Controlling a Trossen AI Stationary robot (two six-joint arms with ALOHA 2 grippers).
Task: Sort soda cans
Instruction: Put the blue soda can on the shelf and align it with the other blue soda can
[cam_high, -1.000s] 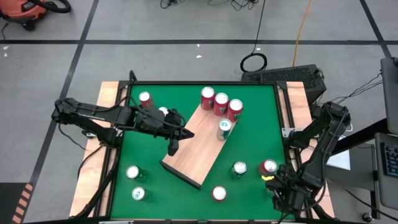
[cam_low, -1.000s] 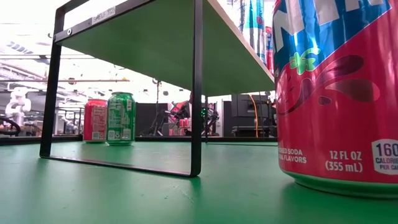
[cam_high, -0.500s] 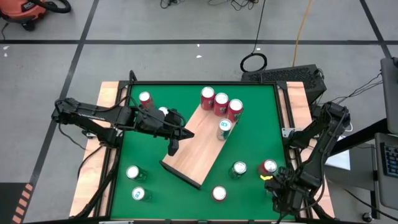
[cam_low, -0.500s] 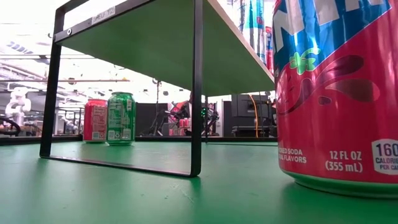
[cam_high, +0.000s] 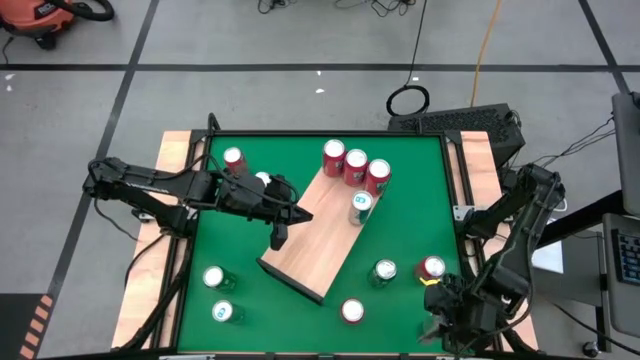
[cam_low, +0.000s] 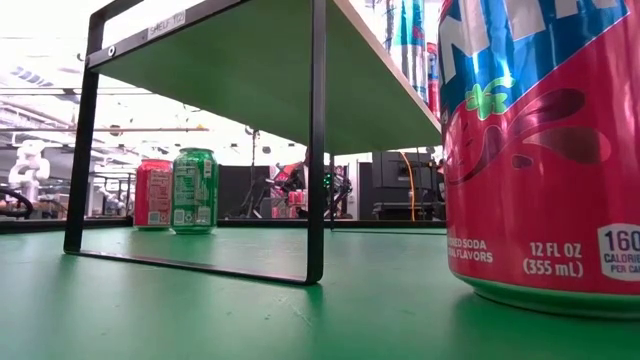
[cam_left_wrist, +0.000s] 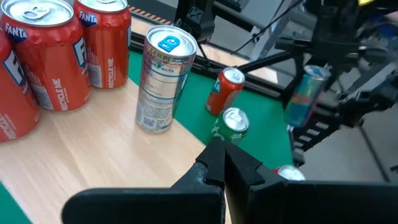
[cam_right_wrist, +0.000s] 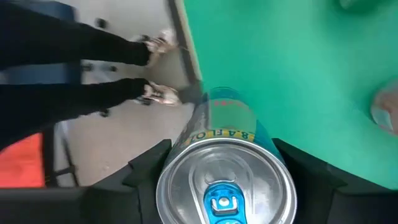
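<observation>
My right gripper (cam_high: 440, 305) hangs over the table's near right corner, shut on a blue soda can (cam_right_wrist: 224, 186) that also shows in the left wrist view (cam_left_wrist: 306, 93). My left gripper (cam_high: 276, 238) hovers shut above the wooden board (cam_high: 315, 240), touching nothing. Three red cans (cam_high: 355, 163) and a slim silver can (cam_high: 361, 203) stand on the board's far end. On the green table stand a red can (cam_high: 432, 268), a green can (cam_high: 384, 271), a red can (cam_high: 352, 311), two green cans (cam_high: 218, 295) and a red can (cam_high: 233, 158). My right gripper pinches the blue can's side wall just below the rim (cam_right_wrist: 186, 146) between its two fingers (cam_right_wrist: 146, 165), one on either side. The fingers come from above, slanting down. The can hangs clear of the table, its silver top toward the wrist, tilted.
The board stands raised on a black metal frame (cam_low: 318, 140). A big red can (cam_low: 540, 150) stands close to the low camera. A person's legs (cam_right_wrist: 74, 68) stand on the floor beside the table's near edge. Bare green table lies at the near middle (cam_high: 290, 320).
My right gripper has risen with the blue can and drawn a little toward the table's near edge; the can is now lifted clear of the table. My left arm has kept still.
</observation>
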